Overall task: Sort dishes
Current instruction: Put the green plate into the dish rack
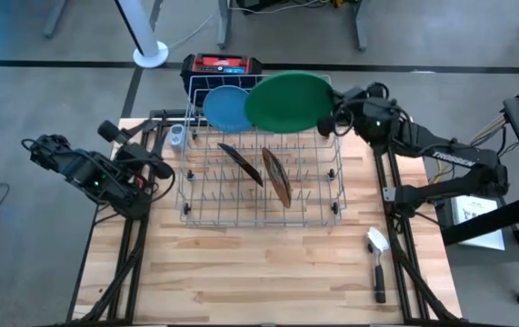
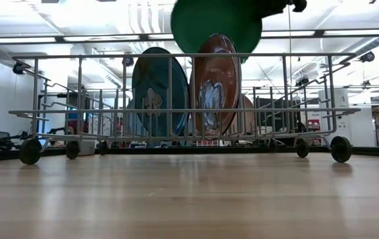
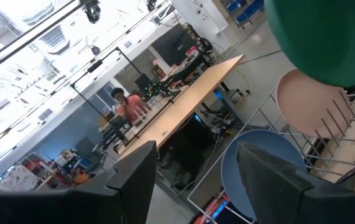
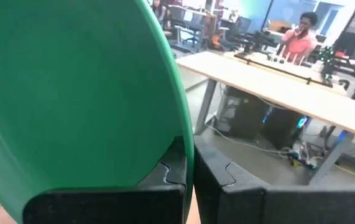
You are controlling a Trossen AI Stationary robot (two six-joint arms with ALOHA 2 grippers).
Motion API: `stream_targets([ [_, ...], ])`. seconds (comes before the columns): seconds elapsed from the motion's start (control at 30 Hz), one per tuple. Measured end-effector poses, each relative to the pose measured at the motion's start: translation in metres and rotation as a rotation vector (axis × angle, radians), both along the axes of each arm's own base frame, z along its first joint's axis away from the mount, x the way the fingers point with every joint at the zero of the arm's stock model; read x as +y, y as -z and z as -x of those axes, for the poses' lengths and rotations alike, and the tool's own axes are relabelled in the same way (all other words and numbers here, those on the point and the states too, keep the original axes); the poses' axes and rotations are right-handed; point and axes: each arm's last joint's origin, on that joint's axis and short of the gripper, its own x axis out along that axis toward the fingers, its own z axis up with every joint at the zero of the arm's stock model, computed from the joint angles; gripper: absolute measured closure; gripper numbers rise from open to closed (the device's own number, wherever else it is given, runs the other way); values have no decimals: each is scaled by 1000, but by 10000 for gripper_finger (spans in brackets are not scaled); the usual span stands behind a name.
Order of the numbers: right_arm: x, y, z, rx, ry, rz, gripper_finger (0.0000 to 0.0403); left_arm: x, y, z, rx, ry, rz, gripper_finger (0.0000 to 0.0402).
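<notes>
Wooden table, grey wire rack (image 1: 261, 182) below my right gripper (image 1: 330, 123) — clamped on green plate (image 1: 286, 102) edge, plate extends left over rack's back slots

Grey wire rack (image 2: 176, 109) on wooden table (image 2: 189, 199); light blue plate (image 2: 157, 89) and orange-brown plate (image 2: 214, 86) upright inside, green plate (image 2: 212, 23) above.

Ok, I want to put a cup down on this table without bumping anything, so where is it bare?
The widest bare wood lies in front of the wire rack, left of the brush. It is crowded at the rack's far end, where the right gripper holds the green plate beside the blue plate. The left gripper sits beside the rack's left side.
</notes>
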Motion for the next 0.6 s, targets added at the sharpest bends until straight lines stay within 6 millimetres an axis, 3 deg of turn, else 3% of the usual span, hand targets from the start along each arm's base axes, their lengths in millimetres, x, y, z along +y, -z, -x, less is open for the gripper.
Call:
stream_targets([
  [0.17, -21, 7, -4, 35, -31, -21, 403, 1, -1, 2, -10, 0, 5, 191],
  [0.43, -59, 27, -37, 115, -149, 53, 403, 1, -1, 2, -14, 0, 8, 191],
  [0.6, -79, 19, -41, 101, -218, 84, 403, 1, -1, 2, -24, 0, 14, 191],
])
